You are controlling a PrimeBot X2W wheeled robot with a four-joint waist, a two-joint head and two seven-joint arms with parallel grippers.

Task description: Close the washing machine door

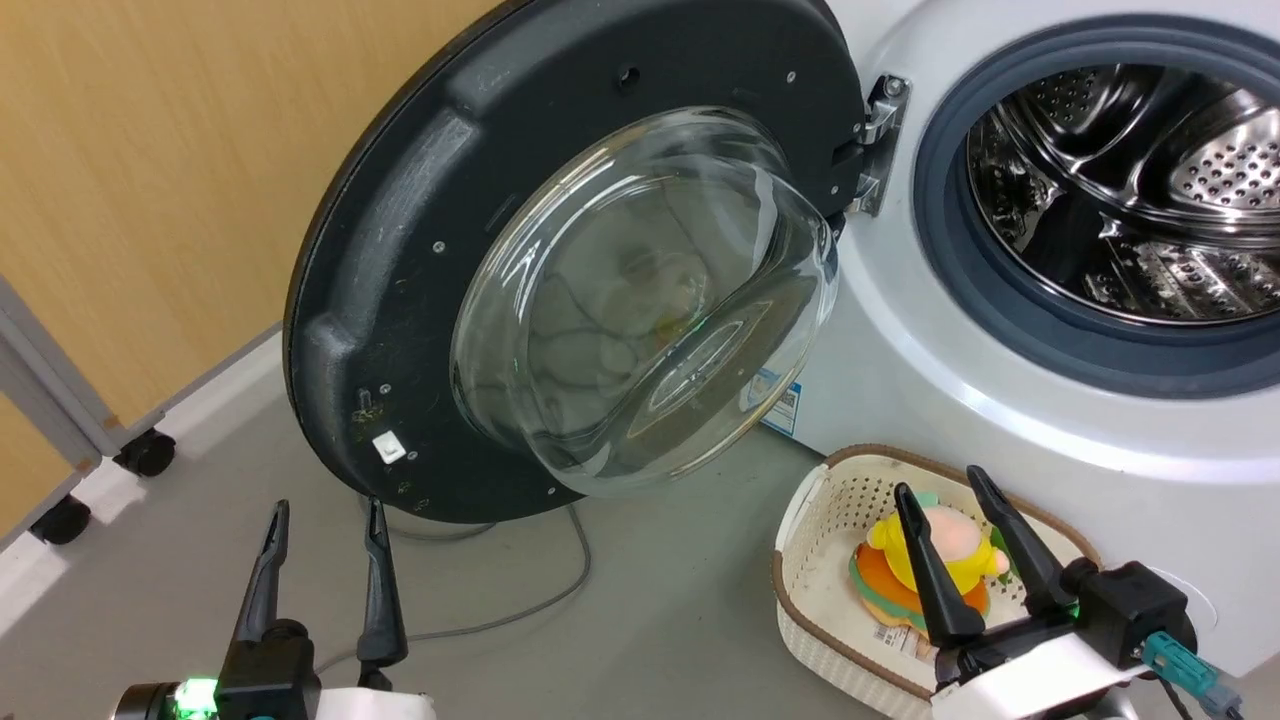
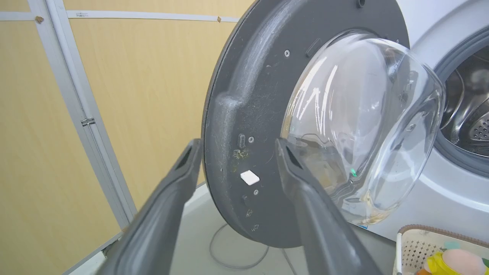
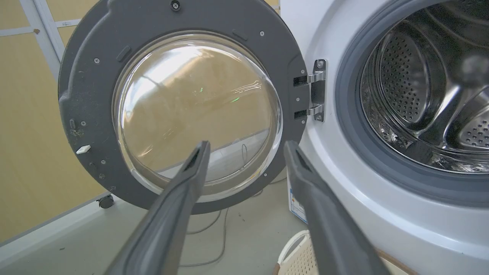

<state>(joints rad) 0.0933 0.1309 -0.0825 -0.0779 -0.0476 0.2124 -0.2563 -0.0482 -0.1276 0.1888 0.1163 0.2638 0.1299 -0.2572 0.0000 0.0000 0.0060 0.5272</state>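
Observation:
The washing machine door [image 1: 400, 250] stands wide open to the left of the white washing machine [image 1: 900, 330], its matte black inner face and bulging glass bowl [image 1: 640, 300] turned toward me. A metal hinge [image 1: 880, 140] joins it to the machine. The steel drum [image 1: 1130, 190] shows inside the grey gasket. My left gripper [image 1: 325, 515] is open, low at the left, just below the door's lower rim; in the left wrist view the door [image 2: 244, 114] rim lies between its fingers [image 2: 183, 168]. My right gripper [image 1: 940, 490] is open above a basket, apart from the door [image 3: 88, 95].
A cream plastic basket [image 1: 820, 520] holding a yellow and orange toy [image 1: 930, 560] sits on the floor before the machine. A grey cable [image 1: 560, 590] trails across the floor. A wooden wall panel [image 1: 150, 180] and a wheeled grey frame [image 1: 60, 420] stand at the left.

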